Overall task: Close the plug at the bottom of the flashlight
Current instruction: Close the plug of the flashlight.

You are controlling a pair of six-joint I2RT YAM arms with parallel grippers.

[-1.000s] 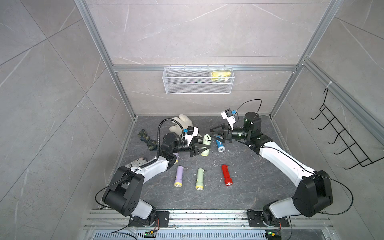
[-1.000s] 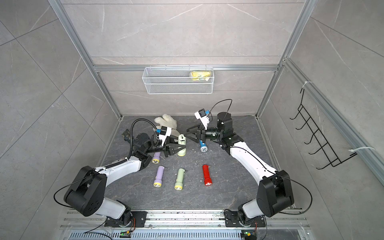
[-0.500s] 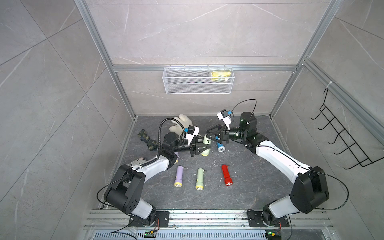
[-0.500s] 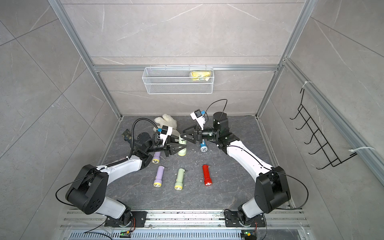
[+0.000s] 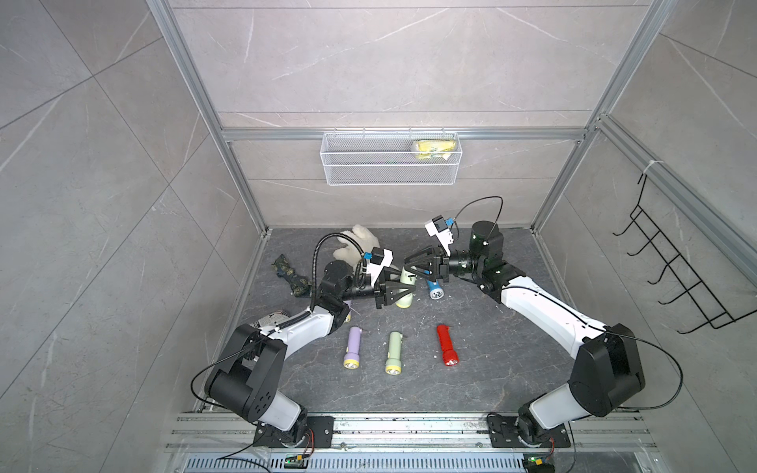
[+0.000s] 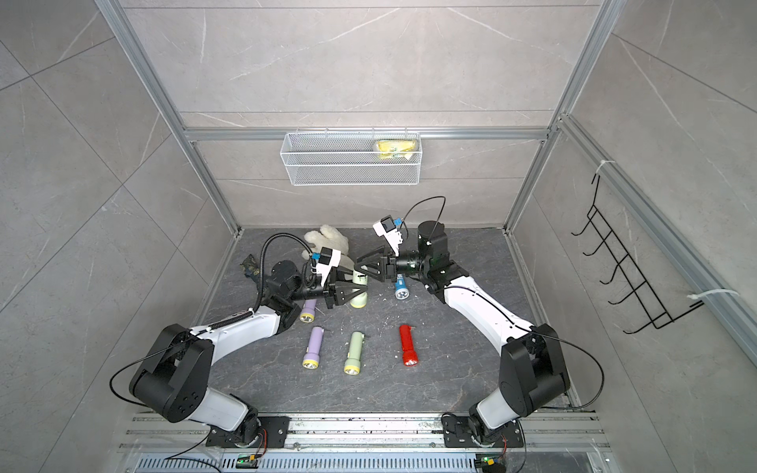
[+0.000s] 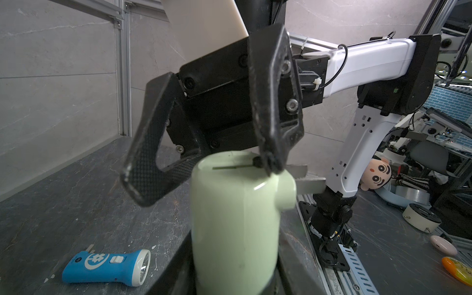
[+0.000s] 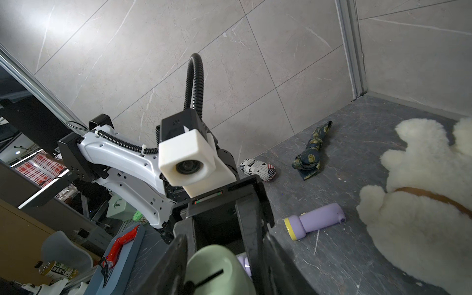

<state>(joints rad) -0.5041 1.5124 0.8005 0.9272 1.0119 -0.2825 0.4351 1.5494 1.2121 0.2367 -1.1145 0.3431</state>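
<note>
Dark grey stone-look floor [image 5: 491, 368], spare torches lying on it. Left gripper [image 5: 403, 291] is clamped round the lower body of the pale green plastic flashlight [image 7: 235, 217], holding it upright above the floor mid-cell with the bottom end up. Right gripper [image 7: 204, 176] sits over that end, jaws parted and straddling it, one fingertip [image 7: 270, 166] touching the small black plug [image 7: 256, 161] at the rim of the end face; plug looks not yet seated.

Handling, judged: light, rigid, glossy shell, likely slippery. Keep the hold on the barrel and press the plug straight down along the axis. A sideways push could twist it in the grip.

Versus a second ago: the right gripper was well apart, beside the blue plastic flashlight [image 7: 107, 263]; now it has moved in and narrowed. Left grip unchanged.
</note>
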